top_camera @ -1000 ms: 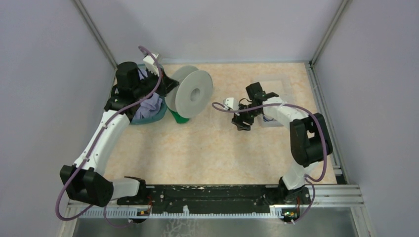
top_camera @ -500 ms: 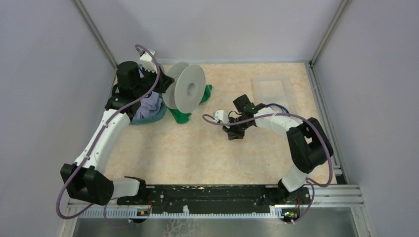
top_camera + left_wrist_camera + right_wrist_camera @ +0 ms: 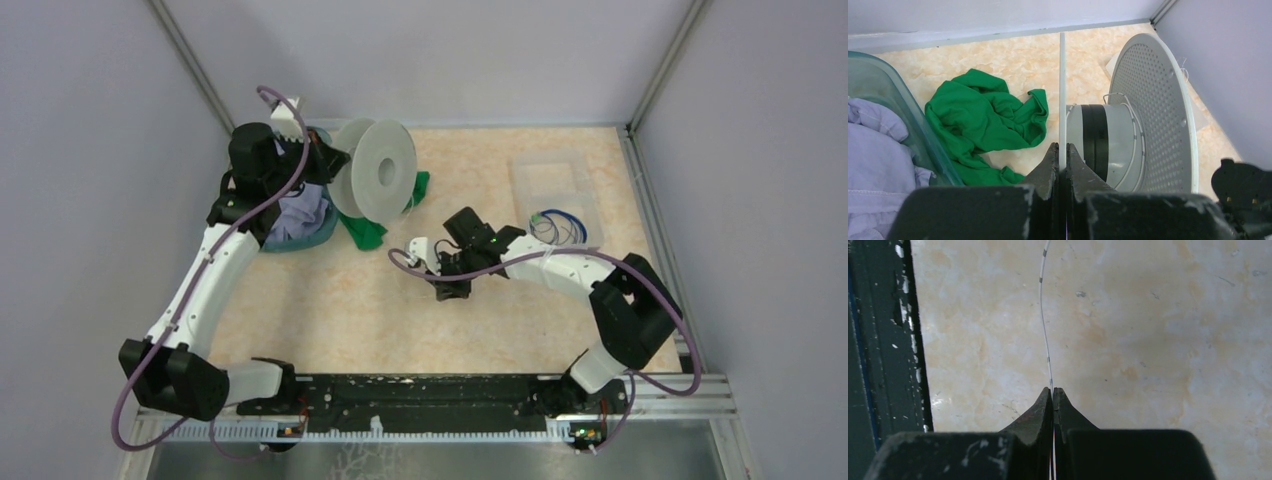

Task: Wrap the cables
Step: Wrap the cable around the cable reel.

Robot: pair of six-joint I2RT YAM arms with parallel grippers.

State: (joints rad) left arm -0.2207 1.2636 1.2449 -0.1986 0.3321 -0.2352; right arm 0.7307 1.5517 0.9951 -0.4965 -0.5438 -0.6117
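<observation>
Spool left of centre, bin left of it, cable coil in tray right, thin cable ahead of right tool

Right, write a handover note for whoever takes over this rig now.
Left gripper: shut on the rim of the spool, which is held up in the air left of centre.
Right gripper: shut on the whitish cable, low over the table near the middle.
Blue cable: loose coil in the clear tray at right, not held.
Done: both grips are made.
Left: probably wind the whitish cable, then the blue one. I cannot tell whether any turns are already on the hub.
</observation>
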